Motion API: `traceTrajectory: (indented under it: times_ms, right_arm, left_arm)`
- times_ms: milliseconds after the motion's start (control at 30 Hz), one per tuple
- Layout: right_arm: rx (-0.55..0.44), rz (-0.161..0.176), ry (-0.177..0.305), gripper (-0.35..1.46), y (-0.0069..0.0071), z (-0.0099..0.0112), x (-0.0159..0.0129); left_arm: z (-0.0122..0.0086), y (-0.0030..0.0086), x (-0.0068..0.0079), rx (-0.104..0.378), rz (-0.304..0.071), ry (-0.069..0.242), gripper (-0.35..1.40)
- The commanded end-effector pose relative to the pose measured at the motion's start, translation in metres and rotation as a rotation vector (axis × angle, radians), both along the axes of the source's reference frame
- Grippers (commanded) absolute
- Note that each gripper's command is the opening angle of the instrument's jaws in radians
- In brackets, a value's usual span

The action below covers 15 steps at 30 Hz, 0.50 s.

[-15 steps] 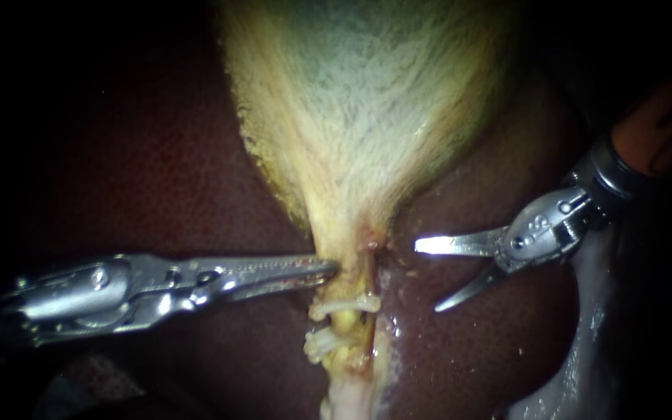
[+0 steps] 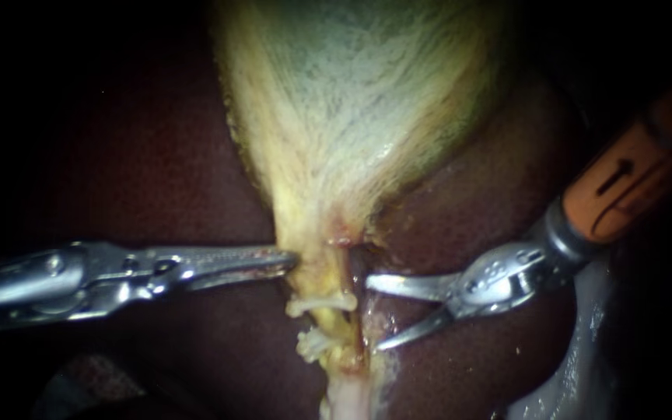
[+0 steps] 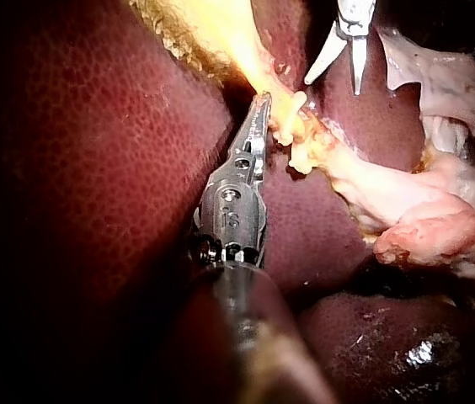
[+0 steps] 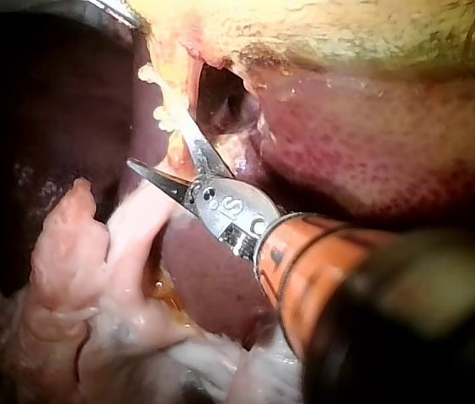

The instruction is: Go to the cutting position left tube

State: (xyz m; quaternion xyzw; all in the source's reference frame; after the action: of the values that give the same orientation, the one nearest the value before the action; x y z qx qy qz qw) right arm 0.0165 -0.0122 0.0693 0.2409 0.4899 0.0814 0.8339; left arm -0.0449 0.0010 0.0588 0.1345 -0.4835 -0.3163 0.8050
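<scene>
While the gallbladder (image 2: 351, 117) is being clamped by the left instrument (image 2: 288, 263), the right instrument (image 2: 373, 313) is being held with jaws apart beside the clipped tube (image 2: 334, 320)

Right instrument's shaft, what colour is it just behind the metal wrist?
Orange. The right wrist view shows the shaft best.

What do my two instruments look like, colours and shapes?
The left instrument is bright silver metal: long, slim and tapered, with hinge pins and a small screw along it. The right instrument has a tool of two thin, pointed silver blades on a rounded metal wrist, then an orange sleeve with black markings.
</scene>
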Motion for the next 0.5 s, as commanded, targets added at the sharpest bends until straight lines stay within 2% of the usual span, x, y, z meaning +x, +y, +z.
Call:
traceTrajectory:
  times_ms: [33, 133, 233, 400, 500]
  right_arm:
    - [0.013, -0.003, -0.002, 1.4, -0.0004, 0.0004, 0.0005]
    - [0.039, -0.017, 0.005, 1.38, -0.0012, 0.0014, 0.0017]
    - [0.056, -0.031, 0.011, 1.36, -0.0015, 0.002, 0.0022]
    - [0.048, -0.035, -0.001, 1.35, -0.0013, 0.0027, 0.0022]
    - [0.043, -0.041, -0.025, 1.33, -0.001, 0.0032, 0.0021]
  left_arm:
    - [-0.0002, 0.0002, 0.0002, 0.002, -0.005, 0.003, -0.15]
    - [-0.0004, 0.0001, 0.0004, 0.002, -0.006, 0.003, -0.15]
    - [-0.0005, 0.0001, 0.0003, 0.002, -0.007, 0.004, -0.15]
    - [-0.0007, 0.0, 0.0001, 0.002, -0.009, 0.005, -0.15]
    - [-0.0011, -0.0002, 0.0, 0.001, -0.012, 0.004, -0.15]
